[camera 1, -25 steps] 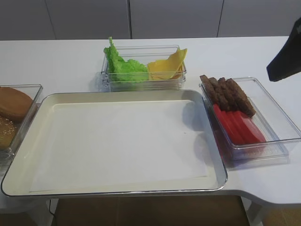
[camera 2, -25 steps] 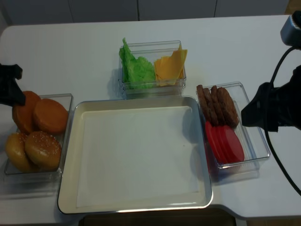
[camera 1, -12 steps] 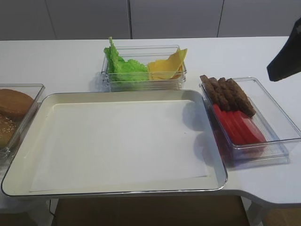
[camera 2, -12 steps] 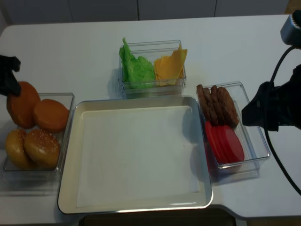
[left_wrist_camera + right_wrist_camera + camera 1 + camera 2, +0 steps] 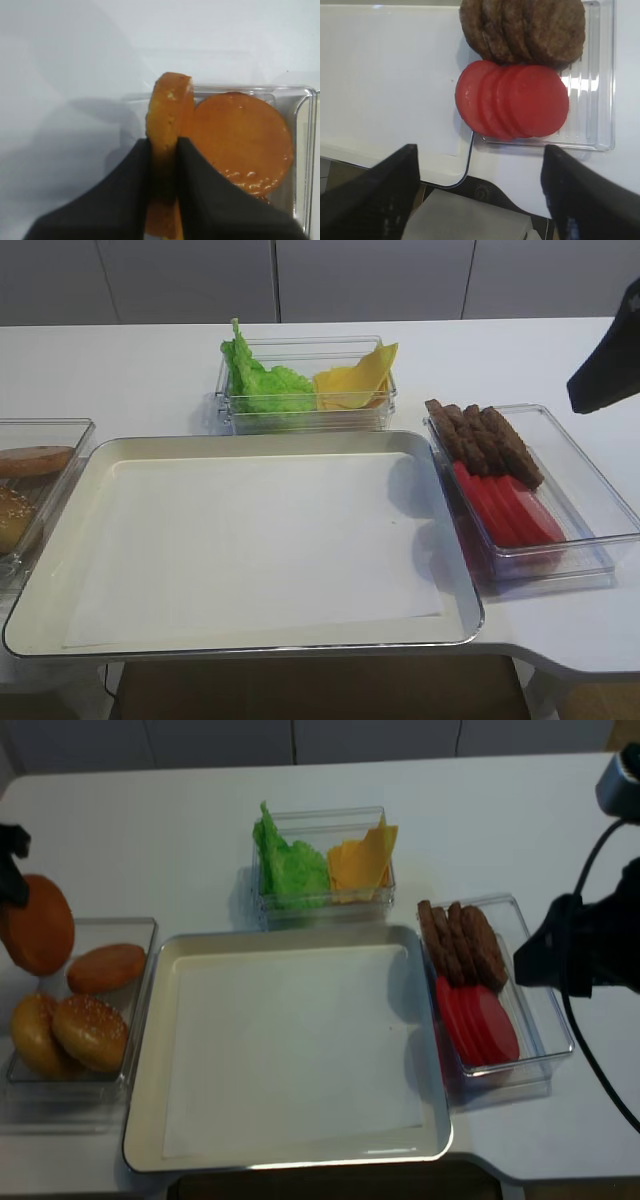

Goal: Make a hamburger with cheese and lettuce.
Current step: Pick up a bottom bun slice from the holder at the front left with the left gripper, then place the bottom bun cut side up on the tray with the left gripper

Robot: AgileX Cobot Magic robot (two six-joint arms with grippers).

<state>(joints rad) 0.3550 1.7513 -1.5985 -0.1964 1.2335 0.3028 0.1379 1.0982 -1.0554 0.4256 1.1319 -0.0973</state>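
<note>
Exterior high view
tray (image 5: 60,570): wide metal tray lined with white paper, in the middle of the white table (image 5: 120,370).
lettuce (image 5: 262,388): green ruffled leaves standing in the left part of a clear box behind the tray.
cheese (image 5: 355,380): yellow slices leaning in the right part of that same box, just beside the lettuce.
meat patties (image 5: 485,440): brown row at the far end of the clear box to the right of the tray.
tomato slices (image 5: 505,508): red row at the near end of that box, touching the patties.
bun box (image 5: 40,500): clear box at the left edge, cut off by the frame, buns inside.

Right wrist view
right gripper (image 5: 480,200): two dark fingers spread wide apart, nothing between them, above the tray's corner and the tomato slices.

Left wrist view
left gripper (image 5: 162,172): clamped tight on the edge of the hamburger bun half (image 5: 167,135).
hamburger bun half: held on edge, upright, above the far-left end of the bun box; another bun half (image 5: 240,142) lies flat in the box beside it.

Realsense view
hamburger bun half: at the far left, raised clear of the box, its orange-brown face towards the camera.
left gripper: only a small dark part shows at the left edge, above the bun half.
sesame buns (image 5: 85,1032): two at the near end of the bun box.
</note>
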